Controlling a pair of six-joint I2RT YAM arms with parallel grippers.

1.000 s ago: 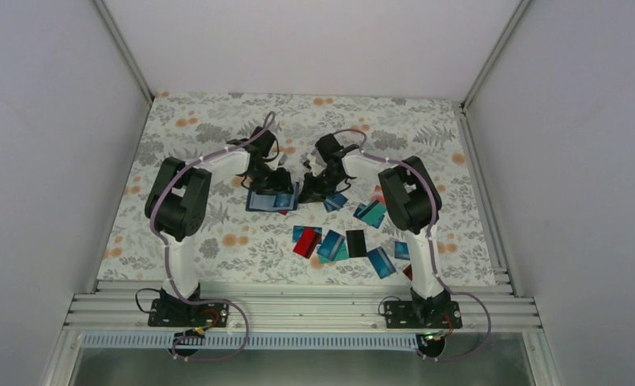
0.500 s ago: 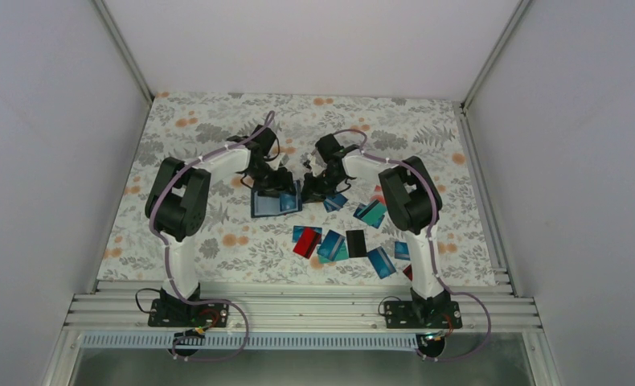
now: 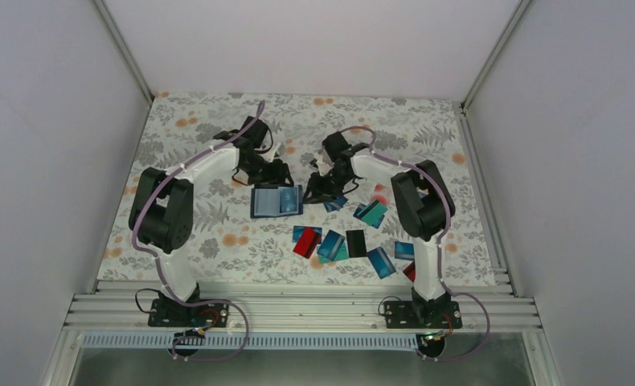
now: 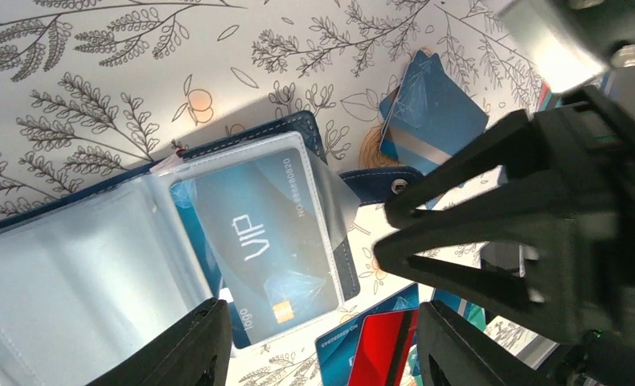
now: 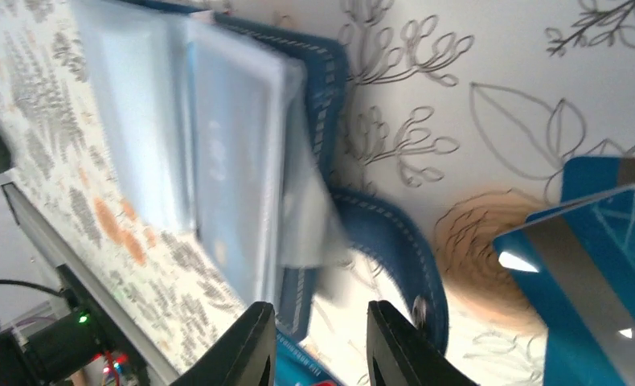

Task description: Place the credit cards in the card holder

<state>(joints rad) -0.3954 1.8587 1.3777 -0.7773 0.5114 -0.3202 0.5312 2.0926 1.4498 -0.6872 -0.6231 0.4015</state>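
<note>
Both arms have drawn back from the card holder [image 3: 276, 201], which lies open on the bench [image 3: 202, 137]. Left gripper [image 4: 322, 346] and right gripper [image 5: 318, 342] stand with jaws apart, empty. One VIP card [image 4: 262, 241] is sleeved, while many credit cards [image 3: 338, 243] remain loose beside the holder. Only the left wrist view shows the sleeved card's lettering.

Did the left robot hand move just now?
Yes. The left hand rose, clear of the card holder.
</note>
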